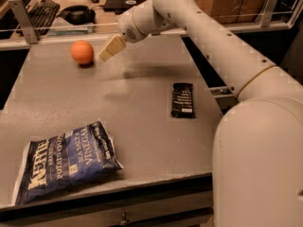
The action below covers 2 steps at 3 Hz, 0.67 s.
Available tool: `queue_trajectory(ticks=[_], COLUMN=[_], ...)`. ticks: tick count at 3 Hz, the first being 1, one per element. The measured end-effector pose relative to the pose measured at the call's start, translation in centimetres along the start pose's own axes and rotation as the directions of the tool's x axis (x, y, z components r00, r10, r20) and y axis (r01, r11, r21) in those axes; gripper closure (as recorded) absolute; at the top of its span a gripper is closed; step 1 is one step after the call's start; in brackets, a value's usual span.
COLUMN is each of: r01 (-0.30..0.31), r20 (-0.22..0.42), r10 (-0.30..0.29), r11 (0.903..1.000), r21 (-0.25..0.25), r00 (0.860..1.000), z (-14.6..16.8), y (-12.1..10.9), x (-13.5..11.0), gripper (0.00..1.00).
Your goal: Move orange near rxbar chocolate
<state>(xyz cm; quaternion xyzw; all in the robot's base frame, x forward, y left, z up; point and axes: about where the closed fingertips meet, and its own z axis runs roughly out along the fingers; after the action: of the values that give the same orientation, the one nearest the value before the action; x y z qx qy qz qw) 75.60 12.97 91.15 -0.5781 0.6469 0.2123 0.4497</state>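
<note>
The orange (pixel 82 52) sits on the grey table (pixel 137 108) at the far left. The rxbar chocolate (pixel 182 100), a flat black bar with white lettering, lies at the table's right side. My gripper (pixel 110 49) hangs above the table just right of the orange, apart from it, with its cream-coloured fingers pointing down and left. It holds nothing that I can see. The white arm reaches in from the right, passing above the bar.
A blue Kettle chip bag (pixel 64 161) lies at the front left of the table. Behind the table stand a keyboard (pixel 41 11), a dark headset (pixel 76 14) and a rail. The table's right edge drops off beside the bar.
</note>
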Motion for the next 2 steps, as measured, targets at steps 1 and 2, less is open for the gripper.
queue_trajectory(ticks=[1,2], r01=[-0.032,-0.065], r20=[0.07,0.077], r10=[0.037,0.076], r11=[0.9971,0.9891], r21=[-0.069,-0.132], r00=[0.997,0.994], z=[3.9,6.5], y=[0.6,1.7], x=[-1.3,-1.5], gripper=[0.0,0.0])
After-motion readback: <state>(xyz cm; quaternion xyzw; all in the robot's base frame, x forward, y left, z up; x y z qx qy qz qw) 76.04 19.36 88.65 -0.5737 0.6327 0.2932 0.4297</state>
